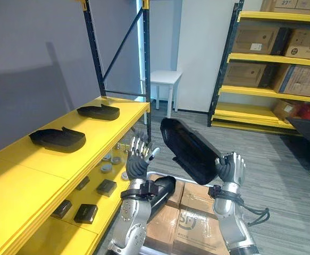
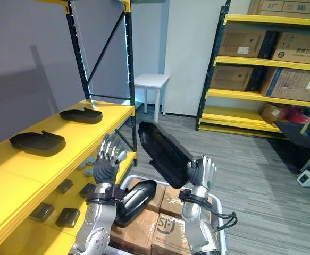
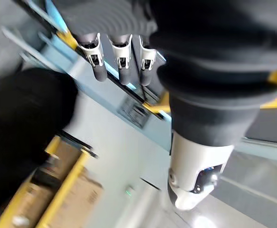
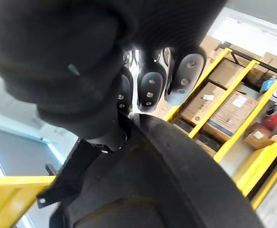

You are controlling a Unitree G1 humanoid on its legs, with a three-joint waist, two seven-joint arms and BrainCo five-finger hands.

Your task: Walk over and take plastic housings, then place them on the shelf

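My right hand (image 1: 232,169) is raised at mid-height, shut on the lower end of a long black plastic housing (image 1: 189,149) that tilts up and to the left. In the right wrist view its fingers (image 4: 150,90) curl over the housing's edge (image 4: 176,190). My left hand (image 1: 137,158) is held up beside the shelf's front edge, open with fingers spread, holding nothing. Two more black housings (image 1: 58,139) (image 1: 99,112) lie on the yellow shelf (image 1: 48,164) to my left. Another black housing (image 1: 162,191) rests on the cardboard boxes (image 1: 197,223) below my arms.
The lower yellow shelf level holds small dark parts (image 1: 85,212) and grey discs (image 1: 109,162). A blue upright (image 1: 147,64) marks the shelf's far corner. A white table (image 1: 164,79) stands behind it. Shelving with cardboard boxes (image 1: 271,64) fills the right side.
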